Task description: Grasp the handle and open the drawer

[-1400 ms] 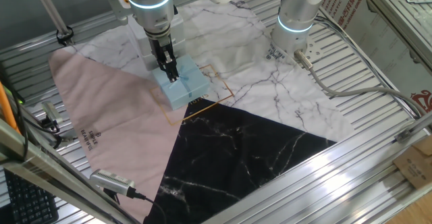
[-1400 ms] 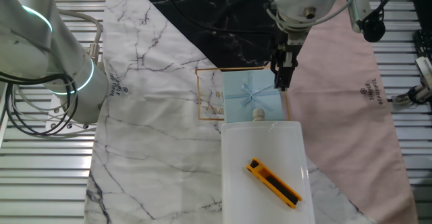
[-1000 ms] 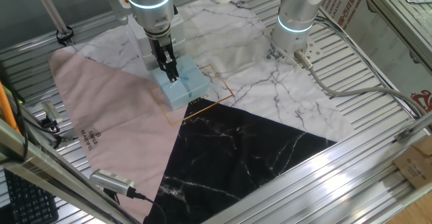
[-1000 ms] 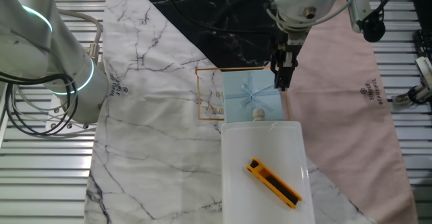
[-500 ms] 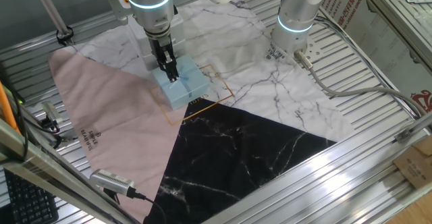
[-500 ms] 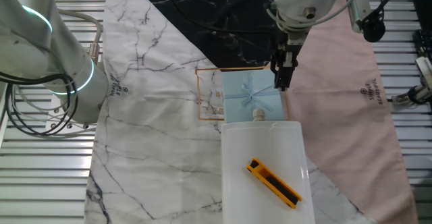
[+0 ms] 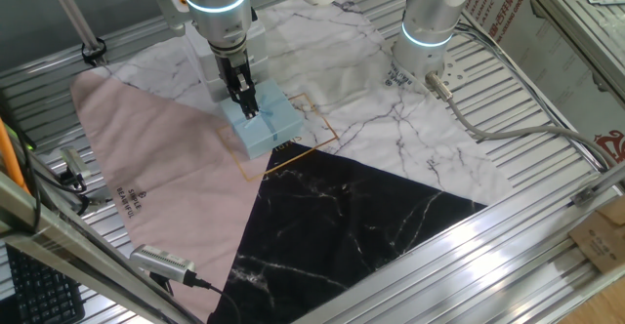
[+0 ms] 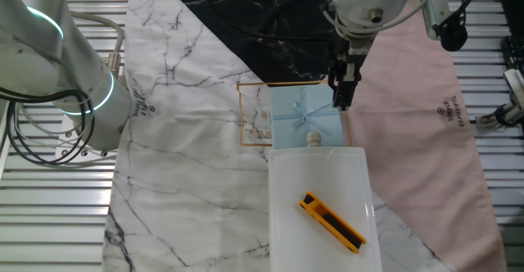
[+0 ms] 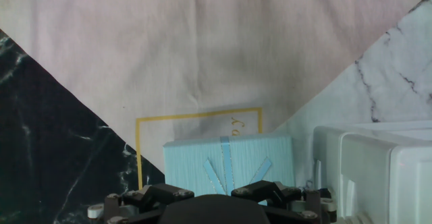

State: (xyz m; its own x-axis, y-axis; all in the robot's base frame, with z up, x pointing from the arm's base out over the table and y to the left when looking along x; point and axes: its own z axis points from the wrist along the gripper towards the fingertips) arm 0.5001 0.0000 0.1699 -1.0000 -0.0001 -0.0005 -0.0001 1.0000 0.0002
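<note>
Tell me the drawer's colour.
White, with a knob on its front; the drawer shows best in the other fixed view.

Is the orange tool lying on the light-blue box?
No, the orange tool lies on the white translucent box, beside the light-blue box.

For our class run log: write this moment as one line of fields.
phase: approach | gripper: over the pink-side edge of the light-blue gift box, finger state unclear | handle: ungrasped | drawer: closed | white box: the drawer unit, beside gift box

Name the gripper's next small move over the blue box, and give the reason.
Probably shift toward the white drawer's knob. The gripper sits at the edge of the light-blue gift box, off its ribbon crossing, holding nothing visible.
</note>
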